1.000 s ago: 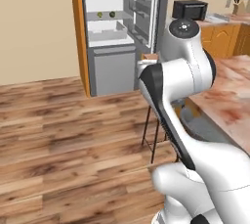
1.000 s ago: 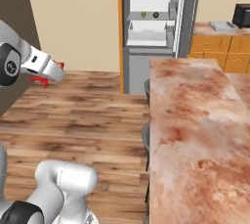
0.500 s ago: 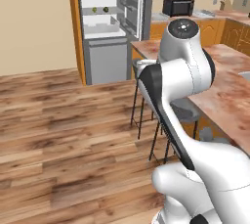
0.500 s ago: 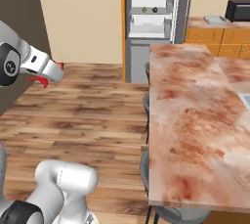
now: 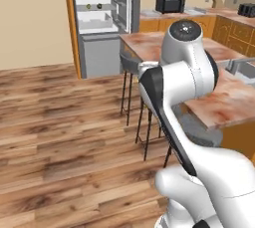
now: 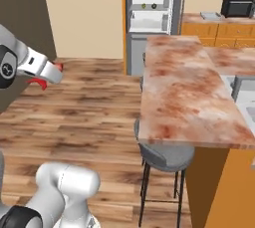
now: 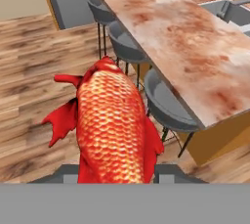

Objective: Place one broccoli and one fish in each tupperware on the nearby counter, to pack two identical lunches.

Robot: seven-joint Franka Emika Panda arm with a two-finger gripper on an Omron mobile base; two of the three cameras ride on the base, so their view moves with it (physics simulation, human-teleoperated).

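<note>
One long pink-brown stone surface [image 6: 184,92] dominates the room, with grey stools [image 7: 166,103] tucked under its near edge; I count three in the hand view. Beyond its far end stands one open fridge [image 6: 149,20], and to the right of that, against the back wall, one black microwave [image 6: 238,7]. One steel sink [image 7: 227,9] is set into the same-stone top past the surface's far side. One red-orange fish [image 7: 114,125] is the only task item to be seen outside the fridge, held out over the wooden floor [image 6: 89,117], on the stool side of the surface and well apart from it. The end effector [image 7: 117,171] is partly closed around the fish's body, tail end away from the camera.

No tupperware can be made out from here. My worry is the carry: the fish is long and sticks far out of the grip, so a quick swing toward the surface could loosen it or clip a stool.
</note>
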